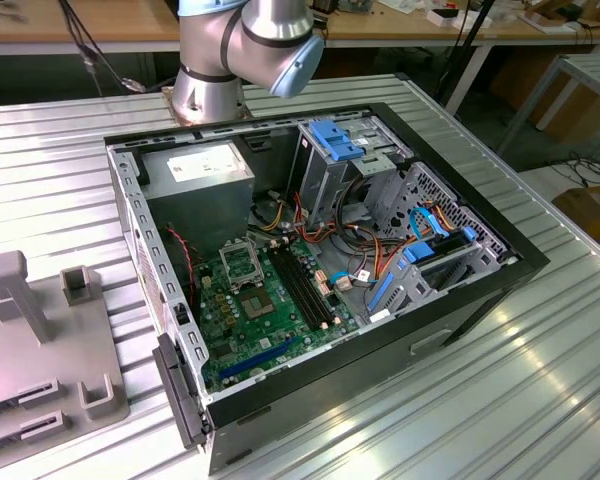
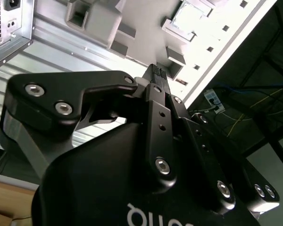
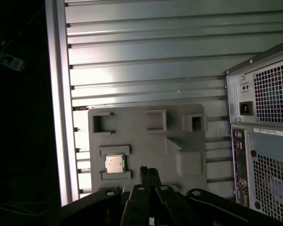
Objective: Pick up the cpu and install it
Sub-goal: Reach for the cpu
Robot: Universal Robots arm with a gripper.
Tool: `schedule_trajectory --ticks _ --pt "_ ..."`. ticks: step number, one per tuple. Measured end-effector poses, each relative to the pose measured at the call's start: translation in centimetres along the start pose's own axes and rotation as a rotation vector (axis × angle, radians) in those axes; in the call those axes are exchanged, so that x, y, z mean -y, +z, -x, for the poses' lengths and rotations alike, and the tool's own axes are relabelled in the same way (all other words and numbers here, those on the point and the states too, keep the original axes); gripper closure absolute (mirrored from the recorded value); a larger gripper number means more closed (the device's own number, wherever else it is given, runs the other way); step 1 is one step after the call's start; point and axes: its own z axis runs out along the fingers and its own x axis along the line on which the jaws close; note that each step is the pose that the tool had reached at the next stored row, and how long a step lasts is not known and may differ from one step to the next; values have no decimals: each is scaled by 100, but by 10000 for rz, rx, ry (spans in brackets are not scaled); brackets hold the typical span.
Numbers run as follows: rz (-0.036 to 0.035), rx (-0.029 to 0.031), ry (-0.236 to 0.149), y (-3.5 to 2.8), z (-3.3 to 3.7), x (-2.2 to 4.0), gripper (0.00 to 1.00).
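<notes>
The cpu (image 3: pixel 115 164), a small silver square with a thin green rim, lies flat in a recessed holder on the grey fixture plate (image 3: pixel 146 136). In both wrist views my gripper (image 3: pixel 150 173) hangs above this plate with its two black fingers pressed together and nothing between them. Its fingertips (image 2: pixel 156 74) are off to one side of the cpu and not touching it. In the exterior view the open computer case (image 1: pixel 500 270) lies on its side. Its green motherboard (image 1: pixel 245 330) carries a square metal socket frame (image 1: pixel 242 262).
The fixture plate (image 1: pixel 40 340) with upright posts sits at the exterior view's left on the ribbed metal table (image 1: pixel 460 400). The arm's base (image 1: pixel 215 80) stands behind the case. The case's rear panel with vent grilles (image 3: pixel 269 141) rises close beside the fixture. The table edge (image 3: pixel 56 117) borders a dark drop.
</notes>
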Motion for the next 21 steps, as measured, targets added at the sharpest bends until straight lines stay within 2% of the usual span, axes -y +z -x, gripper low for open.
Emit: schedule_trajectory --ticks 6,9,21 --pt "-13 -172 8 44 -143 39 89" --pt "-13 -179 1 49 -173 44 89" --pt "-15 -179 3 49 -186 44 89"
